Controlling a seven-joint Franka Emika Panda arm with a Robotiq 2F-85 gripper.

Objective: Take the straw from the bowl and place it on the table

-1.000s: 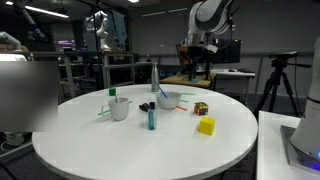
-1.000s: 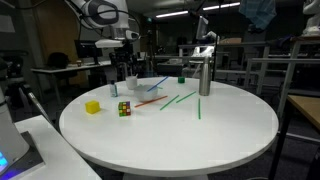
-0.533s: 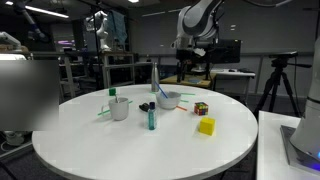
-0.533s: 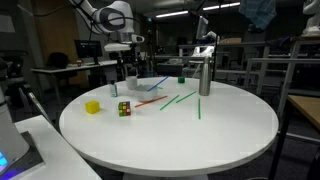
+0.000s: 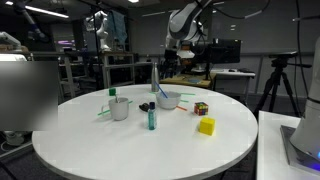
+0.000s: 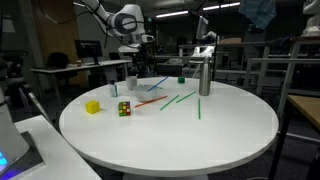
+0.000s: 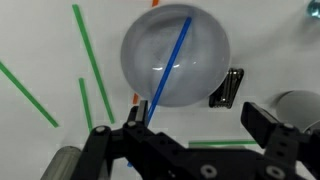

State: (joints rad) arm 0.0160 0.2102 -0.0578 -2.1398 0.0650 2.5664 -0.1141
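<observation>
The blue straw (image 7: 168, 68) lies slanted across the round white bowl (image 7: 205, 50), its upper end poking over the rim. In both exterior views the bowl (image 5: 168, 100) (image 6: 148, 87) stands on the white table (image 5: 120, 145) (image 6: 210, 135) with the straw (image 5: 158, 91) (image 6: 156, 81) sticking out. My gripper (image 7: 200, 120) is open and empty, high above the bowl. Its left finger shows near the straw's upper end in the wrist view. It also shows in both exterior views (image 5: 181, 60) (image 6: 133, 58).
Green straws (image 7: 95, 60) (image 6: 180, 99) and an orange straw (image 6: 150, 101) lie beside the bowl. A grey cup (image 5: 120, 108), a teal bottle (image 5: 151, 117), a colour cube (image 5: 201, 108), a yellow block (image 5: 206, 126) and a tall metal cylinder (image 6: 204, 75) stand on the table. A small black thing (image 7: 225, 88) lies by the bowl.
The arm has swung sideways from elsewhere above the table to a spot above the bowl. The gripper stayed open. Nothing on the table moved.
</observation>
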